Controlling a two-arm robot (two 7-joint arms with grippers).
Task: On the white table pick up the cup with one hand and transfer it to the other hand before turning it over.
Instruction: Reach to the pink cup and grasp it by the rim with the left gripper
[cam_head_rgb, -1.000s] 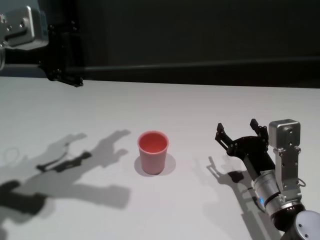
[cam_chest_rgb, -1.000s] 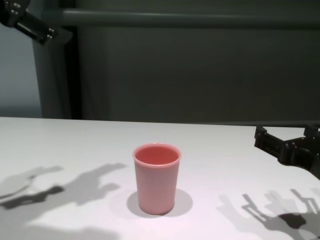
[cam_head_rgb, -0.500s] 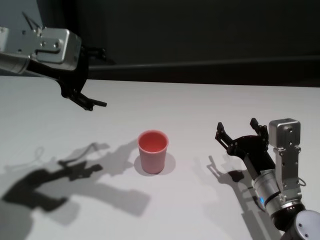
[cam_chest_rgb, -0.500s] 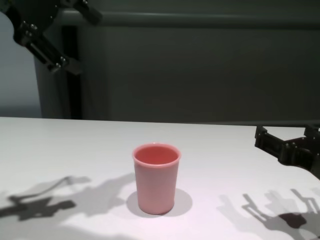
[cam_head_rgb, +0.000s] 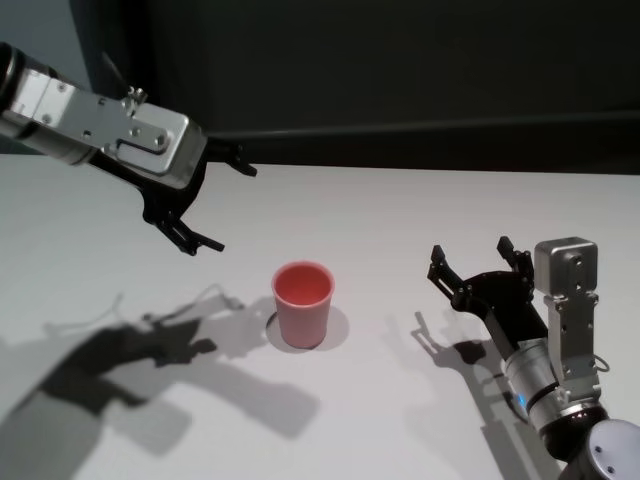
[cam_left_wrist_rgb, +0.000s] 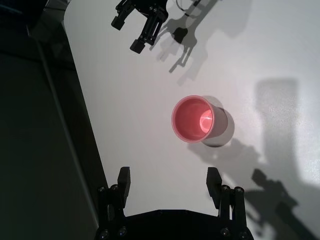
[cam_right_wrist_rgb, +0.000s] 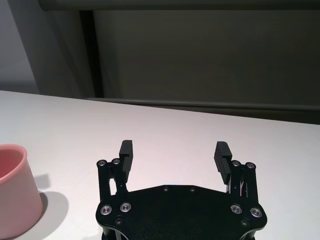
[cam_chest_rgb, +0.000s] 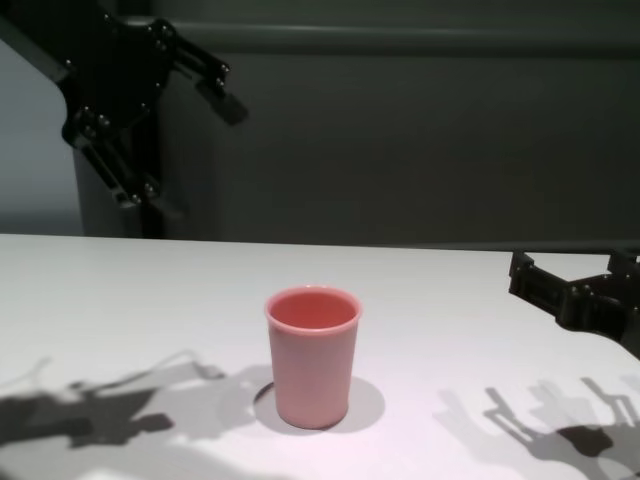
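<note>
The pink cup (cam_head_rgb: 303, 305) stands upright and empty in the middle of the white table (cam_head_rgb: 400, 200). My left gripper (cam_head_rgb: 230, 207) hangs open in the air to the cup's left and behind it, well above the table, touching nothing. Its wrist view looks down on the cup (cam_left_wrist_rgb: 195, 120) ahead of its spread fingers (cam_left_wrist_rgb: 124, 176). My right gripper (cam_head_rgb: 471, 250) is open low over the table to the right of the cup, apart from it. The right wrist view has the cup (cam_right_wrist_rgb: 12, 190) at its edge, beside the open right gripper (cam_right_wrist_rgb: 174, 148).
A dark wall and a rail run behind the table's far edge. The arms cast broad shadows (cam_head_rgb: 150, 370) over the left of the tabletop. Only the cup (cam_chest_rgb: 312, 360) stands between the left gripper (cam_chest_rgb: 190, 155) and the right gripper (cam_chest_rgb: 575, 270).
My left arm has swung in from the far left corner towards the cup, coming to the right and lower, fingers still open. The right arm and the cup have not moved.
</note>
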